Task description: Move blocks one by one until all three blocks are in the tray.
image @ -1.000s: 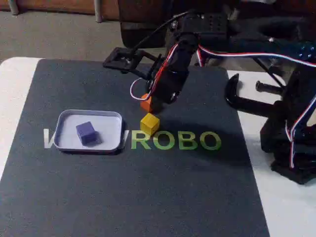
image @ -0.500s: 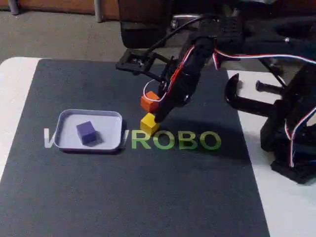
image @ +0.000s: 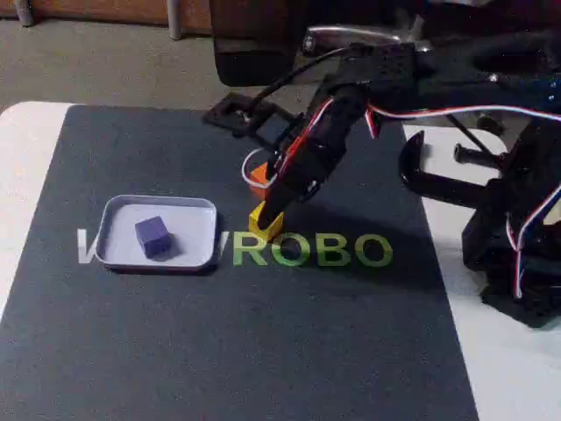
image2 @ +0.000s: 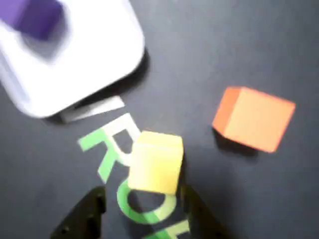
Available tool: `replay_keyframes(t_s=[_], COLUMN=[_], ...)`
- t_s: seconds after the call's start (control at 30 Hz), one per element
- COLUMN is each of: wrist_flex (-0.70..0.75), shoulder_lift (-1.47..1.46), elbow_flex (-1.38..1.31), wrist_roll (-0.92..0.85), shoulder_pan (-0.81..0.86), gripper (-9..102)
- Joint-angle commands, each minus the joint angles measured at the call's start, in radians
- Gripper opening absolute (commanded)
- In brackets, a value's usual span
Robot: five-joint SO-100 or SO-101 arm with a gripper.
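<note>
Here, first item: the gripper (image2: 142, 211), its two dark fingers spread apart and clamping nothing. In the wrist view the fingertips rise from the bottom edge, one at lower left, one at lower right, with the yellow block (image2: 155, 162) sitting just above the gap between them, not visibly touched by either. In the fixed view the gripper (image: 270, 213) reaches down from the upper right, its tip low over the yellow block (image: 266, 224) and hiding part of it.

Second item: orange block (image2: 254, 117), on the mat to the upper right of the yellow one in the wrist view, near it but apart. In the fixed view the orange block (image: 258, 178) lies just behind the yellow block, partly covered by the arm (image: 351, 105).

Third item: purple block (image: 152, 236), resting inside the tray (image: 199, 210), towards its middle. The wrist view shows the purple block (image2: 35, 17) blurred at the top left corner, within the tray (image2: 99, 59).

Fourth item: tray, pale with rounded corners, lying flat on the dark mat (image: 263, 351) to the left of the yellow block in the fixed view, close to it without touching.

Fifth item: green lettering (image: 324, 251) printed on the mat, the yellow block standing at its left end; the tray covers the paler letters further left. Mat lies on a white table (image: 22, 175).
</note>
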Motion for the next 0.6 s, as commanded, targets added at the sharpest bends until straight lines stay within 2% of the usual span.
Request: replay_keyframes(t_s=[0.0, 0.57], wrist_flex=[-0.002, -0.071], shoulder_lift=[0.006, -0.103], elbow_flex=[-0.003, -0.026], wrist_roll=[0.017, 0.044], shoulder_pan=[0.012, -0.008], gripper=[17, 17])
